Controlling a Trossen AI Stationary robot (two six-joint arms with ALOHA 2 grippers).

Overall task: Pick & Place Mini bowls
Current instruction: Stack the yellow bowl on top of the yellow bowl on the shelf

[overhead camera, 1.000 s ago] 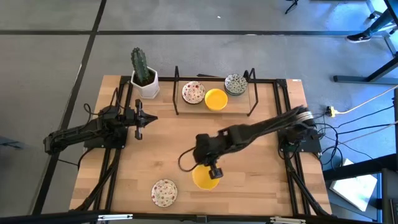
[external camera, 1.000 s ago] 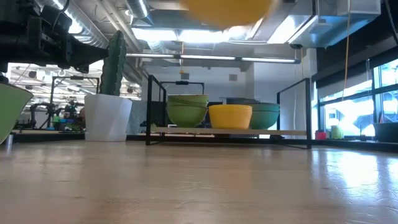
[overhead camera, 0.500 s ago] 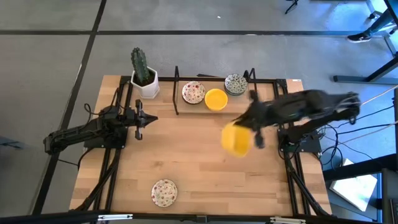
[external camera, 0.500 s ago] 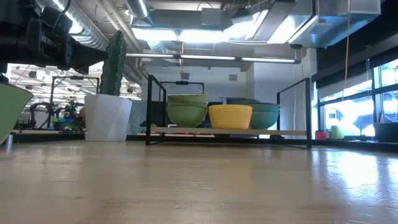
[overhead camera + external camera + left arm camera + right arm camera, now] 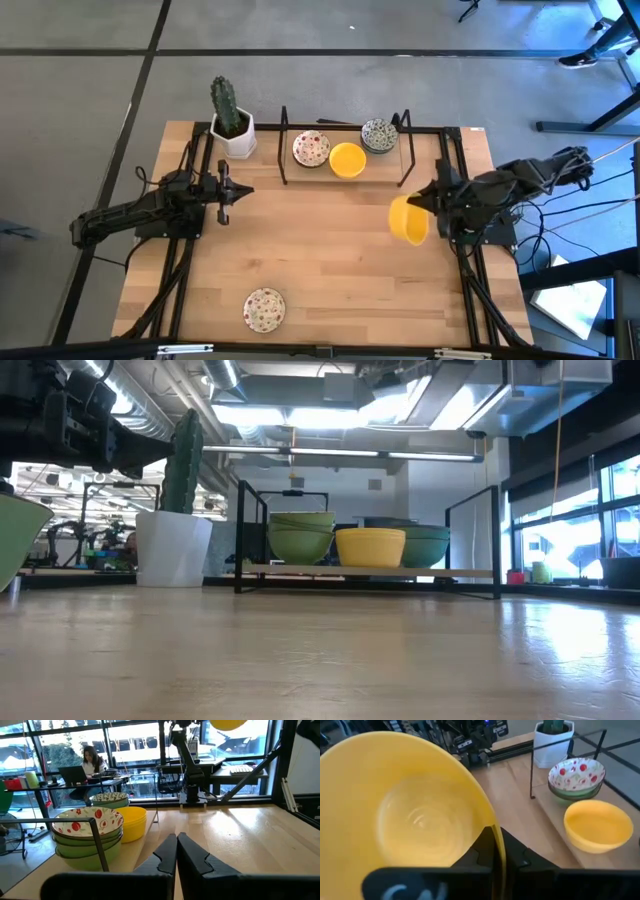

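yellow bowl: cut off by frame edges; rim hides right gripper fingertips

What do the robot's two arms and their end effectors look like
Both arms are black and slim, built of jointed segments, with black cables trailing at their bases. The left end effector and right end effector each carry two dark, angular fingers. No markings are legible.

Around us: grey concrete floor, tall glass windows, exposed silver ceiling ducts, long fluorescent strip lights.
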